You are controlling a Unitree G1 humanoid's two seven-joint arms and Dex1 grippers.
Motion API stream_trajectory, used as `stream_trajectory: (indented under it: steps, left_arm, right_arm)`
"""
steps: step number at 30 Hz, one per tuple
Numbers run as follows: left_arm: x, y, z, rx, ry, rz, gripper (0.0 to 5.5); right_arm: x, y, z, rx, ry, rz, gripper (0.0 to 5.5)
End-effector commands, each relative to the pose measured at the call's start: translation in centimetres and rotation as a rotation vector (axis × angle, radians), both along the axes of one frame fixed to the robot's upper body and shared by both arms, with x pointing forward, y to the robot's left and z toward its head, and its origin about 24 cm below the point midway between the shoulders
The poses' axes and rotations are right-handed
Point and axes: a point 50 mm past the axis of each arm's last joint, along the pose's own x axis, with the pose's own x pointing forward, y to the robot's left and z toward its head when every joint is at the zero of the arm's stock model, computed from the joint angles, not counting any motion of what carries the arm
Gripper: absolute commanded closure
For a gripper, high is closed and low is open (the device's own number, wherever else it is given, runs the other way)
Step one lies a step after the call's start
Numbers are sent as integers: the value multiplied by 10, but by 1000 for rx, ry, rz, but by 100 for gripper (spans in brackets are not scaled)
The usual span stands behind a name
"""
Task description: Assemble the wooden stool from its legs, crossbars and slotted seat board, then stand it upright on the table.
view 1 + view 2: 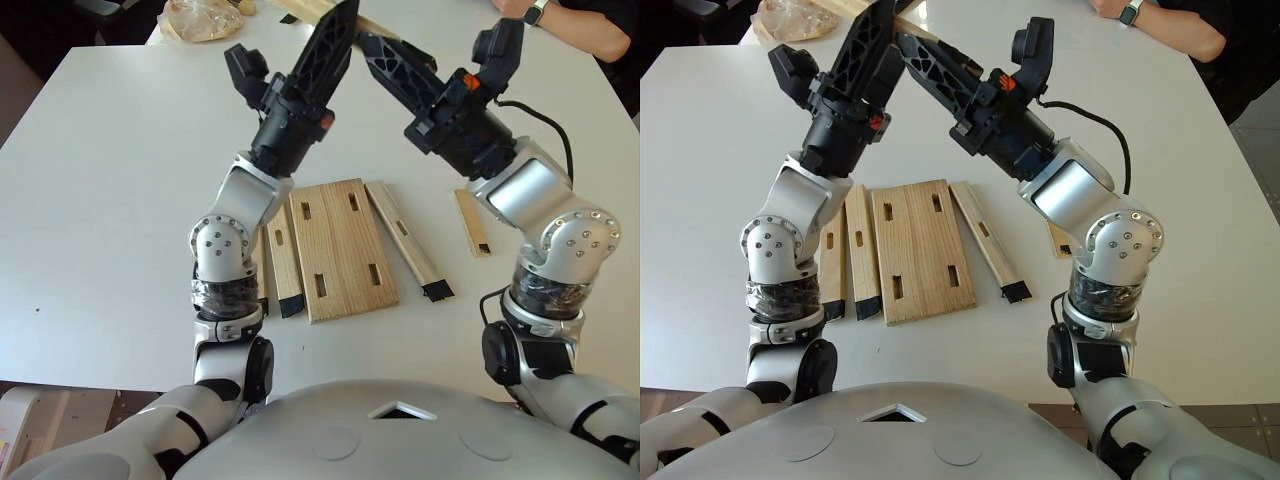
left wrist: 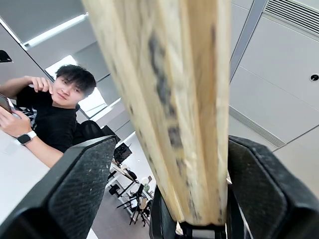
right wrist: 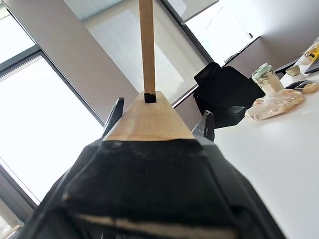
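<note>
L gripper [image 1: 340,30]: raised, upper centre of head view. My fingers are closed partway on a wood strip [image 2: 169,99] that stands up btwn the pads. One pad is against it; contact on the other side is unclear.
R gripper [image 1: 380,55]: raised just right of L, tips nearly meeting it. Clamped on a held leg [image 3: 148,117], a finger on either side.
Crossbar [image 3: 146,45]: thin squarish stick seated in the dark slot at the held leg's end, rising straight out. Can't tell if it's the same piece as L's strip.
Seat board [image 1: 340,248]: flat on table [image 1: 120,180], centre of frame. Pale grained wood w/ 4 rectangular slots.
Left loose leg [image 1: 283,262]: lying just left of the board, black end cap toward me.
Right loose leg [image 1: 408,240]: just right of the board, angled, black cap, small slot in its face.
Short piece [image 1: 472,222]: further right, by my R forearm, slot near its end.
Handling: all light, rigid, dry wood, I judge. Sawn faces should give the pads fair grip. The thin crossbar is the weakest part and prob. jams or snaps if levered sideways in its slot.
Where to hold: legs mid-length on flat faces, clear of slots; board by its long edges.
Progress: early, by my reading. One joint is in hand; board + loose legs not yet joined.
Bag [image 1: 200,18]: crinkly clear plastic, upper left.
</note>
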Motion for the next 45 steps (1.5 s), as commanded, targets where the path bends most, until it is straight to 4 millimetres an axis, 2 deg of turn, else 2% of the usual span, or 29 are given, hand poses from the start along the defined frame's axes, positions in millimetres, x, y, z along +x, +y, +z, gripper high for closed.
stream_trajectory:
  steps: [1, 5, 10, 19, 25, 35, 45]
  left_arm:
    - [1, 11, 9, 10, -33, 5, 170]
    - [-17, 24, 13, 86, -120, -96, 170]
    - [-38, 29, 16, 192, -211, -269, 170]
    - [-40, 32, 27, 195, -244, -313, 170]
    - [-43, 37, 30, 167, -240, -289, 170]
    - [-47, 43, 27, 145, -239, -305, 324]
    - [-50, 46, 20, 231, -243, -340, 326]
  right_arm:
    - [-5, -8, 0, 7, -17, 20, 343]
    - [-10, -14, 0, 18, -19, 80, 343]
    - [-20, -22, -4, 29, -31, 230, 343]
    - [-19, -47, -12, -34, -50, 319, 343]
    - [-19, -51, -16, -45, -56, 333, 343]
    - [-20, -53, -18, -50, -66, 346, 343]
    - [-19, -60, -23, -88, -61, 331, 343]
